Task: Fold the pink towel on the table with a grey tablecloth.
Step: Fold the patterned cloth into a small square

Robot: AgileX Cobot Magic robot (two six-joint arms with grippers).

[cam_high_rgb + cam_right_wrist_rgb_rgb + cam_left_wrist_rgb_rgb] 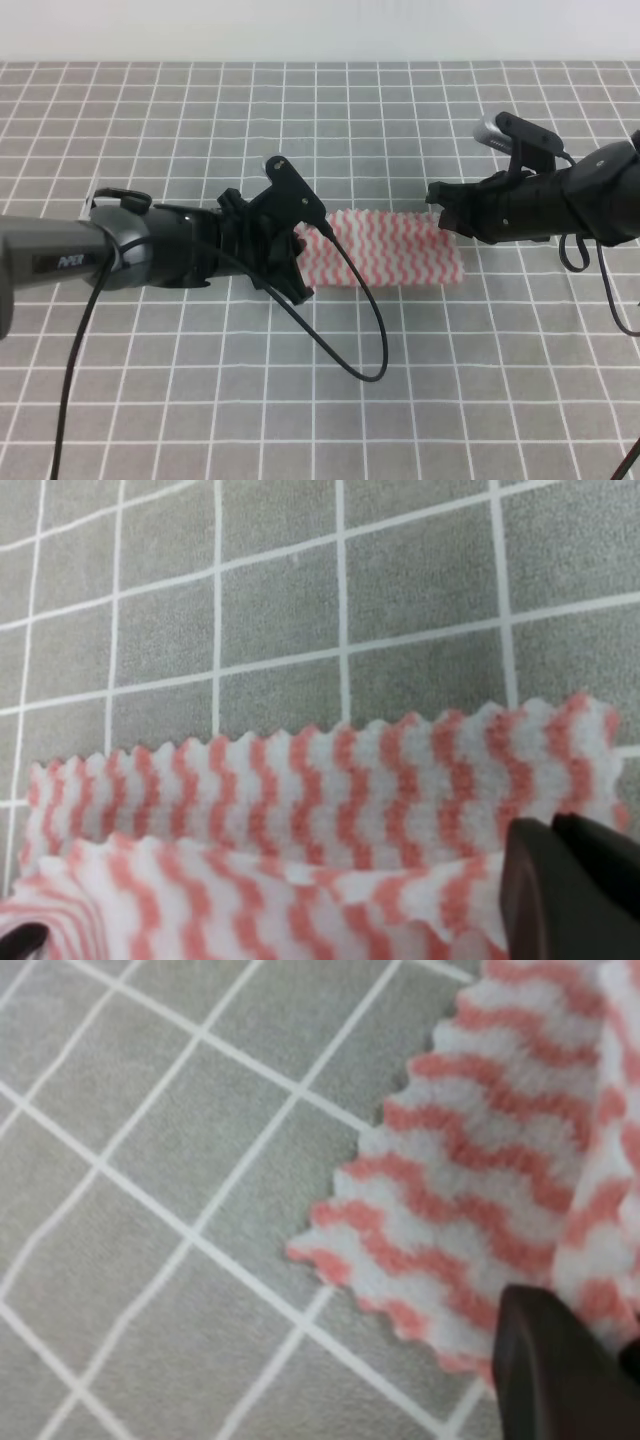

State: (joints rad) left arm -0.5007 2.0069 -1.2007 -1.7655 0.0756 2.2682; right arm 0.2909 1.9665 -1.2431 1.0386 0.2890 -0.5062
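Towel [395, 250]: pink-and-white zigzag cloth with pinked edges, lying near the middle of the table [200, 420] on the grey gridded cloth, long axis running left to right, spanning between the two grippers.

Left gripper [300, 245]: low over the towel's left end, covering that edge in the high view. In the left wrist view one dark fingertip [560, 1370] sits on the cloth near a corner, with a raised fold of towel beside it. The cloth appears pinched there, but jaw closure cannot be told for certain.

Right gripper [440, 210]: at the towel's far right corner, tips touching or just above it. The right wrist view shows a dark fingertip [570, 890] against the cloth, with a doubled layer of towel [300, 820] in front. Whether these jaws are closed on the cloth cannot be told.

Cable [350, 330]: black loop trailing from the left arm, crossing the towel's left part onto the table.
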